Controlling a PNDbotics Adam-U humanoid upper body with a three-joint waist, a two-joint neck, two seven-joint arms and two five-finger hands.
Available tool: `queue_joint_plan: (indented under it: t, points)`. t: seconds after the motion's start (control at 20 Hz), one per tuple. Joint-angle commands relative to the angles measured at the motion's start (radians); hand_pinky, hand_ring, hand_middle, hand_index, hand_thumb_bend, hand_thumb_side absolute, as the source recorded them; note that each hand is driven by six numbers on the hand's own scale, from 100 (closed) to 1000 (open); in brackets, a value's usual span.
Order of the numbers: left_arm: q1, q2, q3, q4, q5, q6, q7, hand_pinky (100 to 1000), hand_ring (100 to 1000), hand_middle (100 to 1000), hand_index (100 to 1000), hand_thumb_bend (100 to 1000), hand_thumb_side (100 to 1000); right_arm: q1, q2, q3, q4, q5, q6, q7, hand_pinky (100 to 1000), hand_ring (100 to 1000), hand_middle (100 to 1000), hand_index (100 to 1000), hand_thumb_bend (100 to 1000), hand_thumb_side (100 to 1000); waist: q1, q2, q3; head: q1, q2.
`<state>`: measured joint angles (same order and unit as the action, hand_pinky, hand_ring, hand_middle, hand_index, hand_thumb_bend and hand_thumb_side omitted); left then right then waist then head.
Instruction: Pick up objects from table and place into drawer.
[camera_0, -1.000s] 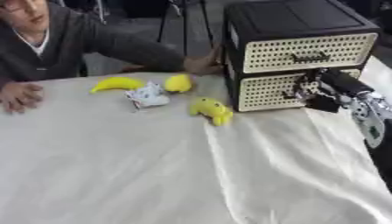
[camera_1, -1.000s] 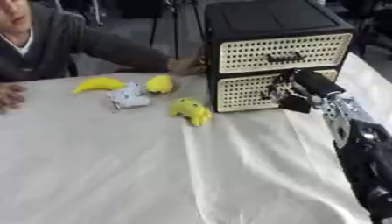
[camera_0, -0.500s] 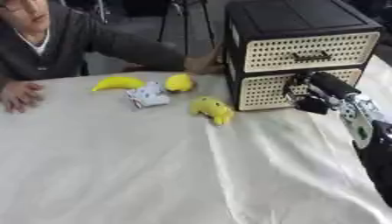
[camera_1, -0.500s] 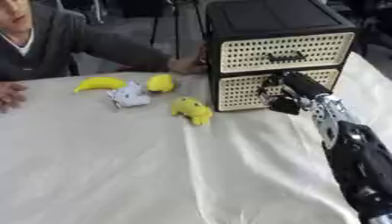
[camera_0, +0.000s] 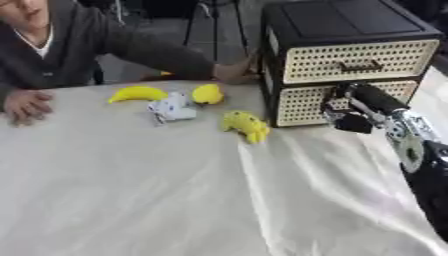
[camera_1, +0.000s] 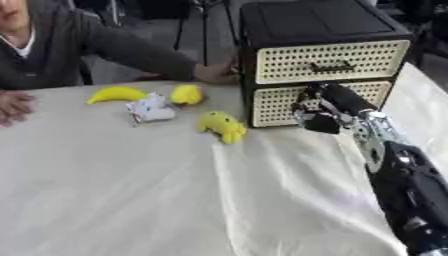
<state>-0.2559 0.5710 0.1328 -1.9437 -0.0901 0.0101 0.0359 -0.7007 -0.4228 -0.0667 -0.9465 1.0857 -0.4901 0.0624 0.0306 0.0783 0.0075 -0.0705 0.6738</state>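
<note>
A: Right hand (camera_1: 322, 114) is mid-right of frame, against the front of the lower drawer (camera_0: 308, 102) of the black cabinet (camera_0: 346, 30). Fingers curled at the drawer's handle area; can't tell if they actually grip it. Both drawers look closed.

B: Left hand?

A: Not visible in either eye.

B: Objects?

A: All upper left of centre on the white tablecloth (camera_0: 131, 200). Banana (camera_0: 136, 93) farthest left, a small white-grey packet (camera_0: 172, 108) just beside it, a round yellow fruit (camera_0: 207, 93) next to the packet, and a lumpy yellow toy (camera_0: 244, 124) nearest the cabinet's lower left corner, apart from the rest.

B: Any difference between the eyes?

A: The right eye shows more of the right forearm (camera_1: 411, 185) running to the lower right corner. The left eye cuts it at the frame edge. Otherwise the same.

B: Any text?

A: None readable. The packet's print is too blurred.

B: The person?

A: Upper left. One hand (camera_0: 28, 106) is flat on the cloth at the left edge; the other hand (camera_0: 229, 72) is by the cabinet's left side.
</note>
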Motion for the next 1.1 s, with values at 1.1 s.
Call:
queue_joint_plan:
  t: [1.1]
  points:
    - [0.046,0.022,0.023,0.026,-0.032,0.000,-0.017,629,485,584,724,515,839,0.455,-0.115,-0.058,-0.556,-0.604,0.070,0.055,522,700,759,694,100,817,-0.034,-0.031,-0.065,0.030,-0.006]
